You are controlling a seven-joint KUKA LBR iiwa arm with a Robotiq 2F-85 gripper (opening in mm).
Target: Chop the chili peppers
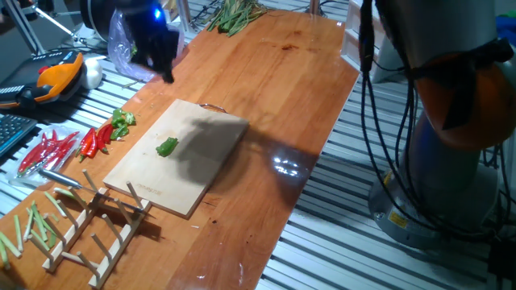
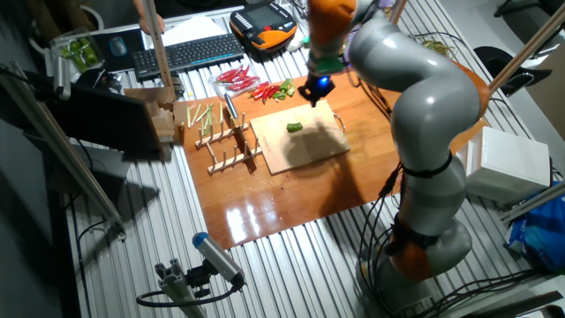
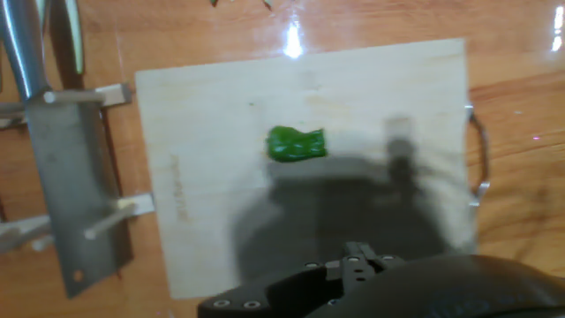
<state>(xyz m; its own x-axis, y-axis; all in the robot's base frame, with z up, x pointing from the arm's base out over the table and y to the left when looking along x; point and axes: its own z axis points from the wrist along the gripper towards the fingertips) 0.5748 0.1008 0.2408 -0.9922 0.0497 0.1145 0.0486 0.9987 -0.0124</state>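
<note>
We see a single small green chili pepper lying near the middle of a pale wooden cutting board, whole as far as we can tell, and nothing touches it. The board sits on a glossy brown wooden tabletop, which in turn rests on a ribbed metal bench.

The gripper hangs in the air above the far end of the board, well clear of the pepper — a blue light glows on its body. In the fixed views it is blurred and dark, and in the hand view only its black base shows at the bottom edge, so we cannot tell how far apart the fingers stand; we see nothing held in them.

Beside the board, on the side away from the arm's base, stands a wooden peg rack with a steel cleaver resting in it, blade flat against the pegs in the hand view. Next to the rack lie red chilies and a few more green pieces, and pale-green stalk sticks lie at the near end. A metal handle shows at one short edge of the board.
</note>
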